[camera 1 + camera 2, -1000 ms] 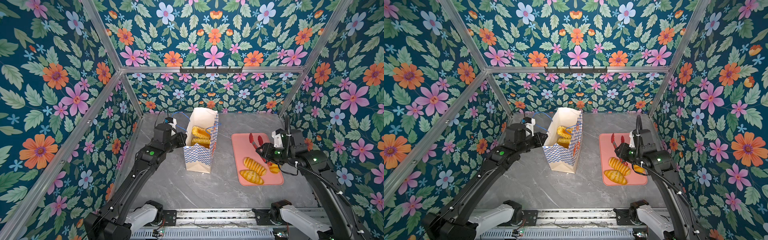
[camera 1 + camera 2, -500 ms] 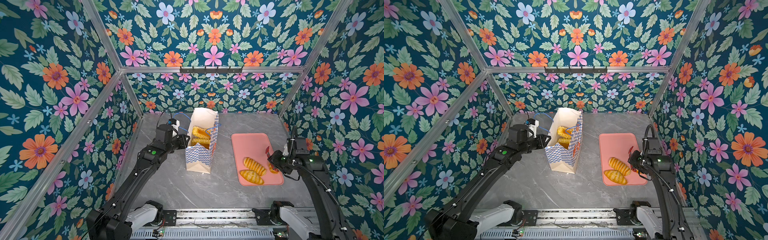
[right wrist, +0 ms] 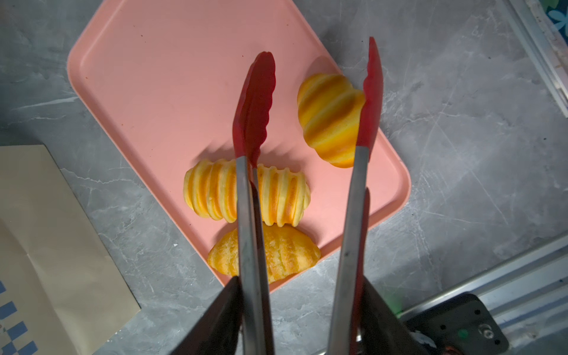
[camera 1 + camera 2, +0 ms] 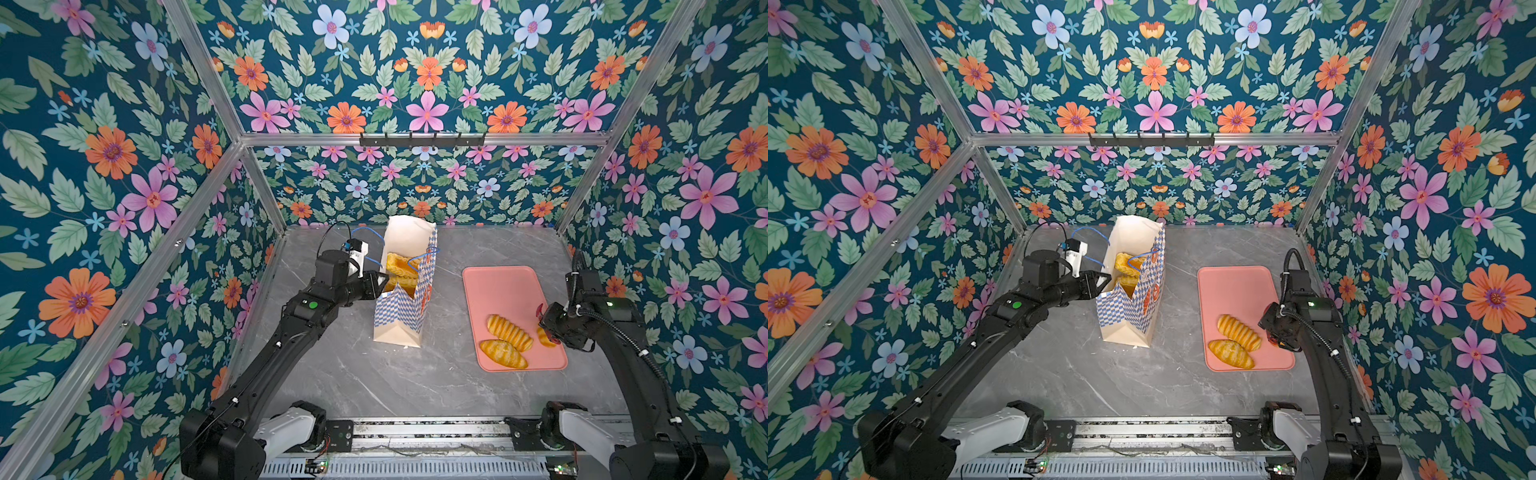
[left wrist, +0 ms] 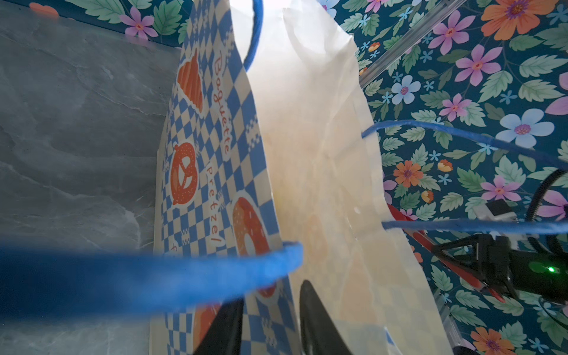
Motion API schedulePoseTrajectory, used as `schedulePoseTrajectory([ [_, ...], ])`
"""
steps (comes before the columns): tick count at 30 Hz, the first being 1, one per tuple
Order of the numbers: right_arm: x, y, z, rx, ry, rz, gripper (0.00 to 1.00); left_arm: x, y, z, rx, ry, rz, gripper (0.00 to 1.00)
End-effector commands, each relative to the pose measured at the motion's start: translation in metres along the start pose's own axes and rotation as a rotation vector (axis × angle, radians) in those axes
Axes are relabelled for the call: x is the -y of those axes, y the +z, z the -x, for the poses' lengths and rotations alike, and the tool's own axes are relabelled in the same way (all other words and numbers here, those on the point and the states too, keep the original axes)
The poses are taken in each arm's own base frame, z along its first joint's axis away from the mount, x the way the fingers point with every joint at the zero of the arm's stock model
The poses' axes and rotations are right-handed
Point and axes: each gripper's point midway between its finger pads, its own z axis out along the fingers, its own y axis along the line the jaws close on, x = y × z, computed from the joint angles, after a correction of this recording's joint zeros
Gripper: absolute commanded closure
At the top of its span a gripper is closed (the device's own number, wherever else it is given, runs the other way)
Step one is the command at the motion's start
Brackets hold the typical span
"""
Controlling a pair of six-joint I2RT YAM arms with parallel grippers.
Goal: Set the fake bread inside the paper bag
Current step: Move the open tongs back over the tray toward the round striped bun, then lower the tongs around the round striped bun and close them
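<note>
The paper bag stands upright at the table's middle-left, with fake bread showing inside it. My left gripper is open at the bag's left rim, its fingers standing apart on either side of the checkered wall. On the pink tray lie a ridged loaf, a second loaf and a round bun. My right gripper is shut on red-tipped tongs. The tongs gape over the tray, one tip beside the bun.
The tray's right edge lies close to the right floral wall. A metal rail with both arm bases runs along the table's front edge. Grey marble surface spreads between bag, tray and rail. Two blue cord handles show in the left wrist view.
My right arm swung from the tray's middle toward its right near corner, and the tongs now point down and gape wider by the bun. My left gripper's fingers have parted at the bag's rim.
</note>
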Motion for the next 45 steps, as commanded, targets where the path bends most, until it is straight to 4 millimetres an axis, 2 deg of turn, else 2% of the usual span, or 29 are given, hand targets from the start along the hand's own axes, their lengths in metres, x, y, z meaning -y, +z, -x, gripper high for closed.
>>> schedulePoseTrajectory([
  [1, 0.005, 0.004, -0.001, -0.023, 0.001, -0.037, 0.43, 0.007, 0.001, 0.002, 0.008, 0.030, -0.044, 0.67],
  [15, 0.007, 0.020, -0.004, -0.102, 0.004, -0.083, 0.41, 0.011, 0.004, 0.000, 0.017, 0.018, -0.090, 0.68],
  [24, 0.000, 0.016, -0.008, -0.090, 0.014, -0.024, 0.59, 0.009, 0.003, -0.001, 0.017, 0.012, -0.086, 0.68],
  [28, -0.004, 0.014, -0.008, -0.075, 0.026, 0.010, 0.62, 0.008, 0.003, -0.002, 0.014, 0.009, -0.080, 0.65],
  [35, -0.013, -0.002, 0.002, -0.023, 0.022, 0.060, 0.66, 0.007, -0.001, 0.000, 0.018, 0.005, -0.059, 0.58],
  [45, -0.041, -0.038, 0.020, 0.049, 0.014, 0.204, 0.68, 0.005, -0.013, 0.007, 0.026, 0.008, -0.005, 0.56],
])
